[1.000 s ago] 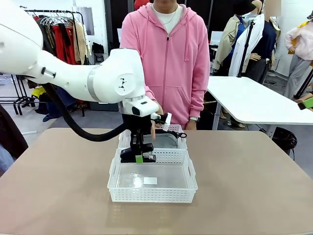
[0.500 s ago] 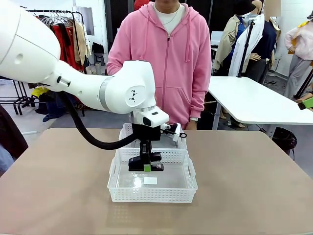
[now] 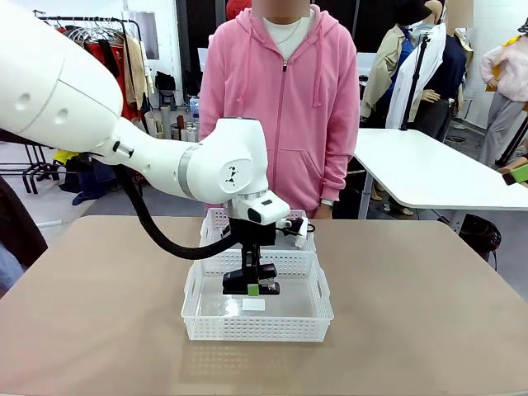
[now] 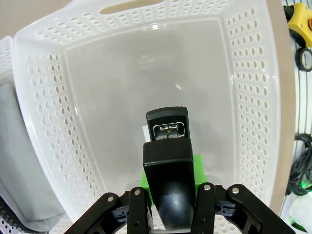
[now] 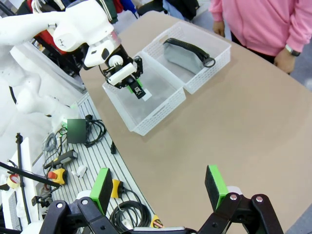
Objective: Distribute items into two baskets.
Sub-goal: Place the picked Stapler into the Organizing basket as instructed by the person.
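Since a second ago the left gripper (image 3: 252,289), clamped on the small black desk stapler (image 4: 168,165), dropped inside the near white lattice plastic basket (image 3: 323,309), probably just off the floor, so release low.

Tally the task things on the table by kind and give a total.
White lattice baskets: 2, the near basket and the far basket
Grey zip pouch: 1, in the far basket
Black stapler: 1, gripped by the left hand over the near basket
Total: 4
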Controlling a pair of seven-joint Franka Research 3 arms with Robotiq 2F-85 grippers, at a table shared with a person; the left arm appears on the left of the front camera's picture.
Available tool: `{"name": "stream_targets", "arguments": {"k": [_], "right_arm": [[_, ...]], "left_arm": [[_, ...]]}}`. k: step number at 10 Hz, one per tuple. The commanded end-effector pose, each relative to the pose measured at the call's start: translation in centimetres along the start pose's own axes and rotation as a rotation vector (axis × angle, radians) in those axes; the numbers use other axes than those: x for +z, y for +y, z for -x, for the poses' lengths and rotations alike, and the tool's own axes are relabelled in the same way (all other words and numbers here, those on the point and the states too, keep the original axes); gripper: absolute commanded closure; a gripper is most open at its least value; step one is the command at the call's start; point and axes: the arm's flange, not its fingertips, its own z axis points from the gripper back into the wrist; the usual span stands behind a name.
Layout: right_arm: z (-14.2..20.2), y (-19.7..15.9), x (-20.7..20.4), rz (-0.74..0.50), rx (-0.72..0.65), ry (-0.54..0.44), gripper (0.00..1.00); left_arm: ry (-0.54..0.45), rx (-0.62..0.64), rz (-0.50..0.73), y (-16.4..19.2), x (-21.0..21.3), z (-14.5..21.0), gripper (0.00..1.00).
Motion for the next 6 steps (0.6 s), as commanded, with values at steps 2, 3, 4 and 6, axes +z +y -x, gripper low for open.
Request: {"name": "stream_targets", "arguments": {"k": [2,3,4,6], "right_arm": [[-0.1,0.1,-0.2,-0.011,0.024,-0.033,0.0],[-0.1,0.1,-0.2,-0.011,0.024,-0.033,0.0],[-0.1,0.1,-0.2,-0.011,0.024,-0.033,0.0],[-0.1,0.1,-0.2,-0.011,0.024,-0.033,0.0]], "left_arm": [[0.022,-0.038,0.026,1.3,-0.5,-0.4,1.0],[0.046,-0.031,0.044,1.7,-1.3,-0.7,1.0],[0.052,-0.047,0.06,1.9,-1.6,-0.9,1.0],[0.063,-0.051,0.068,2.0,-2.1,-1.1,1.0]]}}
